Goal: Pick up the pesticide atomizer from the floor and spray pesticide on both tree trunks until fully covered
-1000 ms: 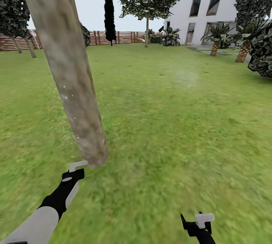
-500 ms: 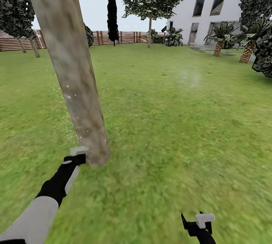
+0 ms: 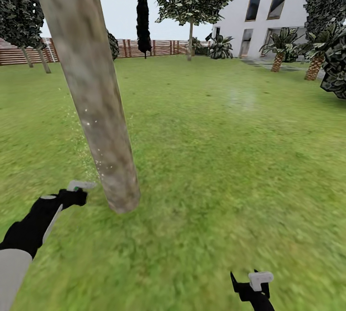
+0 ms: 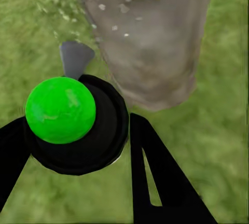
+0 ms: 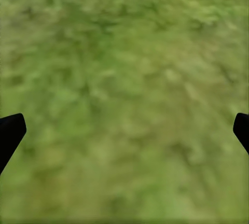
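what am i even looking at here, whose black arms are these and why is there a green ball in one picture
It's a simulated two-armed robot on wheels standing on a lawn. The big picture comes from a camera on its head, looking down over both arms. The other two come from cameras near each gripper, looking along its fingers.

The left gripper reaches beside the foot of a thick tree trunk. In its wrist picture it holds a dark sprayer with a green round part; that's your ball. Pale specks of spray dot the trunk and the air beside it.

The right gripper hangs low over the grass, its fingers wide apart with nothing between them. Behind are a fence, more trees and a white house.
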